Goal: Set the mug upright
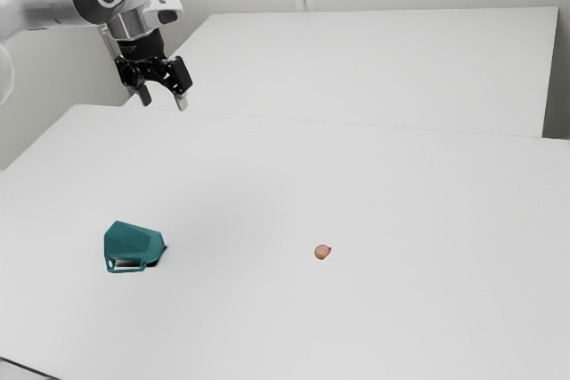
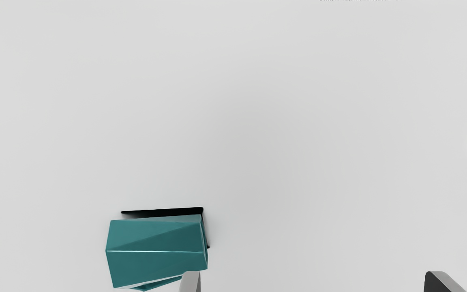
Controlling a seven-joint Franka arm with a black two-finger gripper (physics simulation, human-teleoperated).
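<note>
Our black two-finger pincer (image 1: 164, 102) hangs well above the broad, smooth white tabletop (image 1: 267, 327), its fingers spread wide and holding nothing. Below us on that tabletop, towards the exterior view's left, lies the teal, faceted, glossy mug (image 1: 132, 242), tipped over on its side and well apart from us. Its angular teal handle (image 1: 126, 270) sits low, on the side facing the exterior camera. In our wrist view, one fingertip overlaps the mug's edge, with most of its body outside our gap. Smallest is the pinkish-tan garlic clove (image 1: 321, 253), well apart from the mug, towards the exterior view's right.
</note>
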